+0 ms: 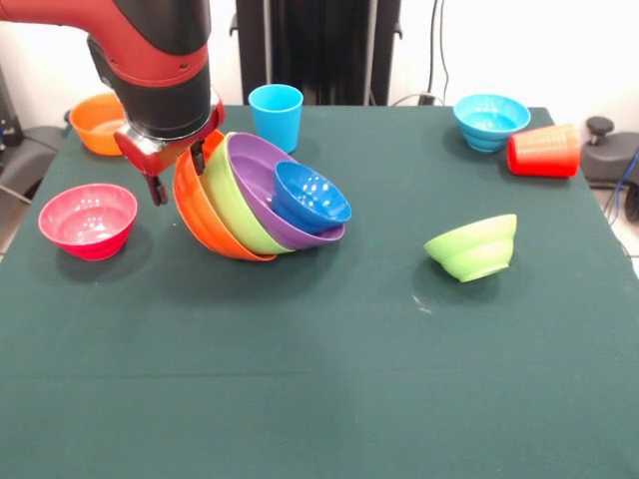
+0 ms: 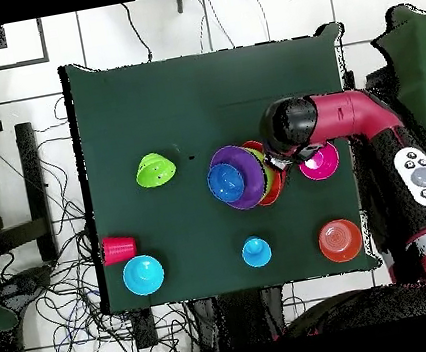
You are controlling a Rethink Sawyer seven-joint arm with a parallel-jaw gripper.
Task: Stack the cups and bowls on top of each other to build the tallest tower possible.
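Observation:
The tower is a nest of a large orange bowl (image 1: 200, 222), a lime green bowl (image 1: 232, 205), a purple bowl (image 1: 258, 170) and a small dark blue bowl (image 1: 312, 197). It is tipped steeply onto its side, mouths facing right in the front view. It also shows in the overhead view (image 2: 230, 181). My gripper (image 1: 178, 175) straddles the raised rim of the orange bowl. It looks open: one finger (image 1: 157, 188) hangs outside the bowl with a gap to it. The light blue cup (image 1: 276, 115) stands upright behind the tower. The red cup (image 1: 544, 152) lies on its side at the far right.
A magenta-red bowl (image 1: 88, 220) sits just left of the gripper and a small orange bowl (image 1: 97, 122) sits behind it. A light blue bowl (image 1: 490, 120) stands next to the red cup. A small lime green bowl (image 1: 472, 247) sits tilted to the right.

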